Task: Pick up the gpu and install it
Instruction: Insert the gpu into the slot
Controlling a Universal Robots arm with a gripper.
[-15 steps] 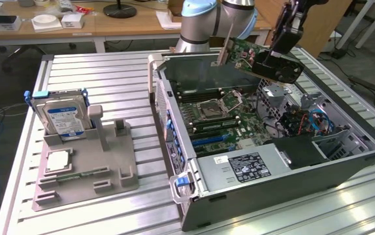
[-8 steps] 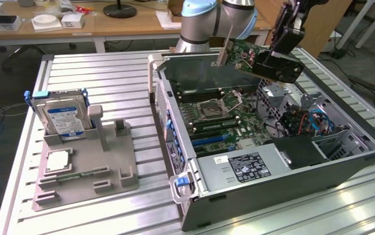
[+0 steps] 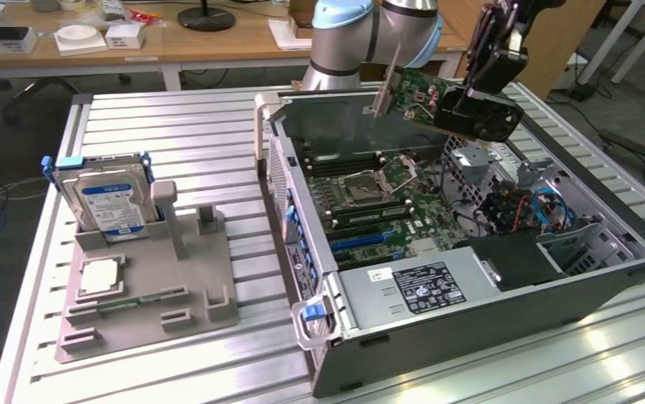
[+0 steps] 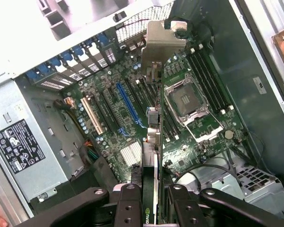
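The pickup is done: the gripper [image 3: 466, 111] is clamped on the gpu [image 3: 417, 89], which hangs above the open computer case [image 3: 503, 316], seemingly over the motherboard's [image 4: 109, 137] blue slot [image 4: 128, 106]. Seating the card remains.

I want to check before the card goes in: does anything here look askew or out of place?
Nothing looks spilled or damaged. The one thing that stands out is the gpu. It hangs tilted in the gripper above the open computer case, and it is not seated in any slot on the motherboard.
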